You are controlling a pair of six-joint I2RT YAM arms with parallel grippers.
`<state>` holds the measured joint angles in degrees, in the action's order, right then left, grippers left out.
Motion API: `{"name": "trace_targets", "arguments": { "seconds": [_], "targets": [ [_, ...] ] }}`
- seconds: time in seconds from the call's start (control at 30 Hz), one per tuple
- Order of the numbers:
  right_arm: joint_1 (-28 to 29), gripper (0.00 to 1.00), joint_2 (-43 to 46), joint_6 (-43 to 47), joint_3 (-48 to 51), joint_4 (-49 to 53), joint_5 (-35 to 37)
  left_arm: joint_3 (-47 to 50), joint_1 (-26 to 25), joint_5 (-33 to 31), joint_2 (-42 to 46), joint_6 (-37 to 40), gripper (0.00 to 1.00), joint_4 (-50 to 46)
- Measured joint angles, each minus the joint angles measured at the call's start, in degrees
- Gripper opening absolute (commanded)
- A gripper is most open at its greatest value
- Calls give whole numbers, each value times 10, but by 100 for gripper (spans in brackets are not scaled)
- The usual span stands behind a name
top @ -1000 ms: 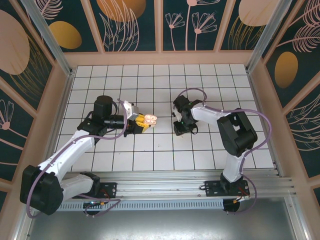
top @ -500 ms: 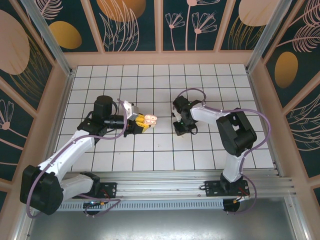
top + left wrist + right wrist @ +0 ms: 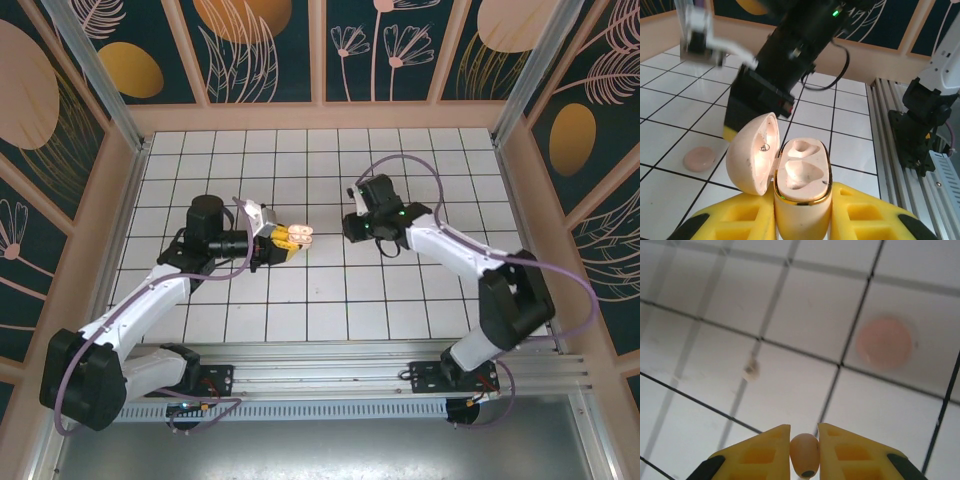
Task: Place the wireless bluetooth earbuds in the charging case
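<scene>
The charging case [image 3: 801,200] is a pale pink clamshell standing upright between the yellow fingers of my left gripper [image 3: 802,212], which is shut on it. Its lid [image 3: 752,152] hangs open to the left, and both wells in the base are empty. From above, the case [image 3: 298,236] sits at the tip of my left gripper [image 3: 285,240], left of centre. My right gripper [image 3: 804,436] is shut on one small pinkish earbud [image 3: 804,455] and hangs above the tiles. From above, my right gripper [image 3: 351,230] is just right of the case. A round pink reflection shows on a tile.
A tiny pale piece [image 3: 750,370] lies on a grid line below my right gripper. The right arm's black wrist [image 3: 770,85] hangs close behind the case, with the pink reflection [image 3: 699,159] on the tile to its left. An aluminium rail [image 3: 380,352] borders the near edge.
My right gripper has shut on the earbud, risen off the tile and moved back, toward the case's level. My left gripper has barely moved and still holds the open case.
</scene>
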<state>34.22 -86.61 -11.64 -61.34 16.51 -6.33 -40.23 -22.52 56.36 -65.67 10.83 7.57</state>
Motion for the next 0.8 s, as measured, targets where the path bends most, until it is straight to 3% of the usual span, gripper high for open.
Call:
{"name": "trace_targets", "arguments": {
  "seconds": [0.37,0.8],
  "targets": [
    [33,19,158,-23,149,-311,-121,28,0,-27,27,-21,25,64],
    [84,19,198,-9,192,-463,-213,33,0,-33,33,-19,25,91]
  ]
}}
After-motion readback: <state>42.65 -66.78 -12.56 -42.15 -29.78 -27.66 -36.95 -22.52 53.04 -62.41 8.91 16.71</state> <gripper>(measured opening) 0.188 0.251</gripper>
